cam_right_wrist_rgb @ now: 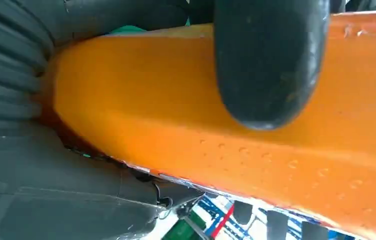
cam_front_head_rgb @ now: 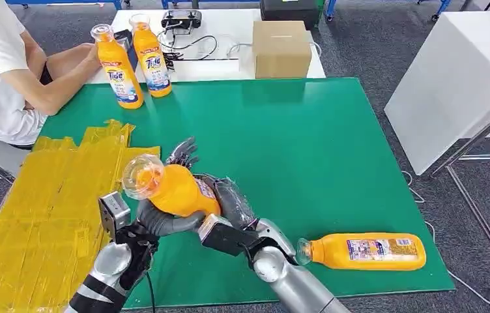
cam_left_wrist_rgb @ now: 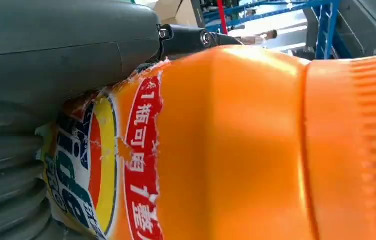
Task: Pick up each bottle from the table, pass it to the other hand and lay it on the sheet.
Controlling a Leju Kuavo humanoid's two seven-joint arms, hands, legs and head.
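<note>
An orange detergent bottle [cam_front_head_rgb: 180, 190] with a clear cap is held in the air over the near left part of the green mat [cam_front_head_rgb: 307, 150], cap pointing left toward the yellow sheet [cam_front_head_rgb: 47, 215]. Both hands are on it. My left hand [cam_front_head_rgb: 159, 222] grips it from below near the neck, and its thumb [cam_left_wrist_rgb: 66, 45] lies along the torn label of the bottle [cam_left_wrist_rgb: 226, 150]. My right hand [cam_front_head_rgb: 232, 203] wraps the base end. A dark finger [cam_right_wrist_rgb: 271, 60] of that hand lies across the bottle's orange body [cam_right_wrist_rgb: 166, 115].
Another orange bottle [cam_front_head_rgb: 366, 251] lies on its side at the mat's near right. Two more stand upright at the far left edge [cam_front_head_rgb: 118, 65] [cam_front_head_rgb: 151, 55], with a seated person's hand [cam_front_head_rgb: 86, 55] beside them. A cardboard box [cam_front_head_rgb: 281, 49] sits behind the mat and a white table [cam_front_head_rgb: 451, 85] stands to the right.
</note>
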